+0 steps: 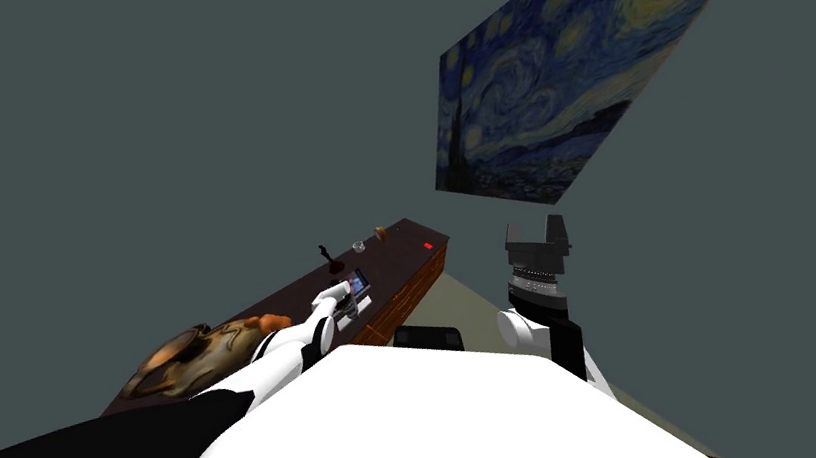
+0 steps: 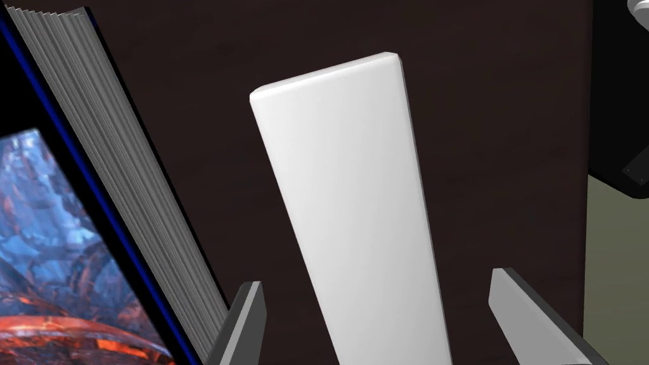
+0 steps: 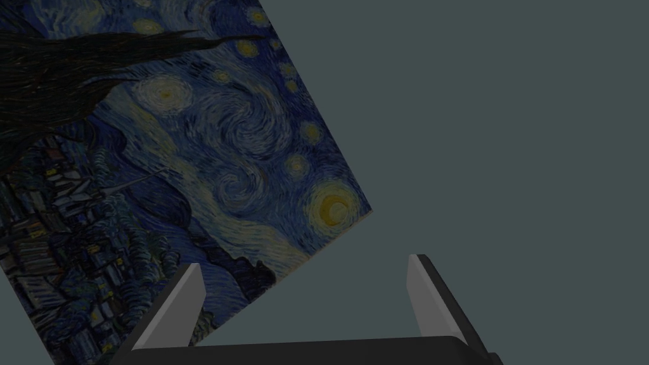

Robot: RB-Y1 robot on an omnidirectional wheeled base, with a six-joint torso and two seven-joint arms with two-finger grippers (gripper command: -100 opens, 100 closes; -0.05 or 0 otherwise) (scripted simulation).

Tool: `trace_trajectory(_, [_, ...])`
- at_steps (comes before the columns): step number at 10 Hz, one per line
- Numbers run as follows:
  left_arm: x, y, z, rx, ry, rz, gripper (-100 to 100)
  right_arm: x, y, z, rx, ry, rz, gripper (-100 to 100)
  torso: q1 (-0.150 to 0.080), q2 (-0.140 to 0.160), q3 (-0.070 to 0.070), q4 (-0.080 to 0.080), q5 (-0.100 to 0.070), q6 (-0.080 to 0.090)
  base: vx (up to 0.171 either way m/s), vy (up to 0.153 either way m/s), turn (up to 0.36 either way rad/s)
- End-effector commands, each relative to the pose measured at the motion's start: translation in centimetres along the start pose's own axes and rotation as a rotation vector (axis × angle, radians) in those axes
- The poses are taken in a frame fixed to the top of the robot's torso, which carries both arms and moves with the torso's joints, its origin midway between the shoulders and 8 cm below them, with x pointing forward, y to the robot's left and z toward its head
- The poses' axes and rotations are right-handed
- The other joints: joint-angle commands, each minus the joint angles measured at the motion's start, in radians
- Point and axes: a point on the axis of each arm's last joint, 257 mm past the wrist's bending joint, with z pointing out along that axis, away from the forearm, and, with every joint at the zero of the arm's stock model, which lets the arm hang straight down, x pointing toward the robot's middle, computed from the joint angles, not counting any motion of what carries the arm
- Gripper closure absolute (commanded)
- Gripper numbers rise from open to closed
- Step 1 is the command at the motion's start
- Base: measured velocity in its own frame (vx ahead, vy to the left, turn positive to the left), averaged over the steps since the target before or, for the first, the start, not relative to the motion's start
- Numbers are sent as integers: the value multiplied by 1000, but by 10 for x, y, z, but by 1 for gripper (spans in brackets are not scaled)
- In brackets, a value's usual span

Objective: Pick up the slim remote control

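As the white remote (image 2: 345,203) lies flat on the dark table (image 2: 507,127), close to one edge and just beside a book (image 2: 95,158), the left gripper (image 2: 375,279) hovers over its near end with fingers spread, one along each long side and neither touching it. It looks stiff, light and smooth, so I judge it could slide out of a weak pinch. The best hold is across its narrow width, around mid-length, with the fingers low enough to catch the thin side walls. The book-side finger has little room. The right gripper (image 3: 304,261) is raised off the table, fingers released, holding nothing.
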Motion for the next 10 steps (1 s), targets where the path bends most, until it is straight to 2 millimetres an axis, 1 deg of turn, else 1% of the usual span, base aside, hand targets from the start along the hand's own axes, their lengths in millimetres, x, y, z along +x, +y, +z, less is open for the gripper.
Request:
trace_trajectory(1, [1,5,7,3,0,2,-100,0,0,0,0,0,0,0,0,0,0,0,0,0,32,23,3])
trace_trajectory(2, [2,12,14,3,0,4,-100,0,0,0,0,0,0,0,0,0,0,0,0,0,38,35,14])
trace_trajectory(3, [2,9,10,1,0,4,-100,0,0,0,0,0,0,0,0,0,0,0,0,0,0,0,0])
trace_trajectory(4, [2,10,11,3,0,3,100,0,0,0,0,0,0,0,-1,1,1,0,0,0,0,0,0])
trace_trajectory(8, [2,9,10,4,1,1,100,0,0,0,0,0,0,0,-2,2,1,0,0,0,0,0,0])
trace_trajectory(9, [2,9,10,4,1,2,0,0,0,0,0,0,0,0,-2,2,1,0,0,0,0,0,0])
trace_trajectory(10, [0,0,2,3,0,1,100,0,0,0,0,0,0,0,-2,2,1,0,0,0,-19,-16,-14])
